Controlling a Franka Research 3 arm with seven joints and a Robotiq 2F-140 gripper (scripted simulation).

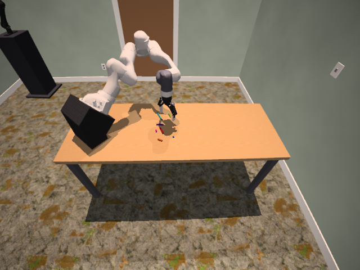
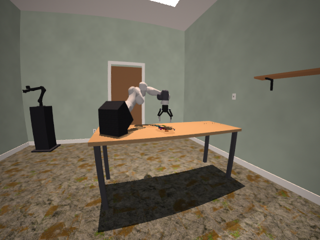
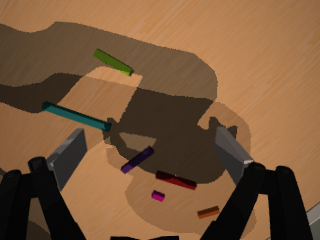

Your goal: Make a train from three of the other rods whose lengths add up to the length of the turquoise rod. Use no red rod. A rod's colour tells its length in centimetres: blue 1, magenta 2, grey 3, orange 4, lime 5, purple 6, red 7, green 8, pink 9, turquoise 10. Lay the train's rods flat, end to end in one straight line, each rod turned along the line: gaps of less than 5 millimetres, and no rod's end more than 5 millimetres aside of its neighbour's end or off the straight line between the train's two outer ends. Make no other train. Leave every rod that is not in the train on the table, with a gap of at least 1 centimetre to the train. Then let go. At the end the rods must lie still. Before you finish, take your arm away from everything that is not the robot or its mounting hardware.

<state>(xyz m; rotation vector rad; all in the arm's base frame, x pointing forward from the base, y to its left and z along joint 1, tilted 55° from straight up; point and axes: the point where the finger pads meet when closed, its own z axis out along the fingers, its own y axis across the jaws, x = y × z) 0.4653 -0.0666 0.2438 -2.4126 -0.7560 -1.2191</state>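
Observation:
My gripper (image 1: pixel 167 115) (image 2: pixel 164 118) (image 3: pixel 150 139) is open and empty, hanging a little above the table over the rods. The turquoise rod (image 1: pixel 159 116) (image 3: pixel 76 116) lies flat to the left of the fingers. A lime-green rod (image 1: pixel 169 115) (image 3: pixel 112 62) lies beyond it. A purple rod (image 1: pixel 160 124) (image 3: pixel 138 159) lies between the fingers in the wrist view. A red rod (image 1: pixel 161 130) (image 3: pixel 176 179), a short magenta rod (image 1: pixel 156 131) (image 3: pixel 158 195) and an orange rod (image 1: pixel 160 140) (image 3: pixel 208 212) lie nearer the front edge. A tiny blue rod (image 1: pixel 173 136) lies to their right. All rods lie apart.
The wooden table (image 1: pixel 226 133) (image 2: pixel 206 127) carries the robot's black base box (image 1: pixel 85 122) (image 2: pixel 113 118) at its left end. The arm's shadow covers the rods. A black pedestal (image 1: pixel 26 63) stands on the floor at the far left.

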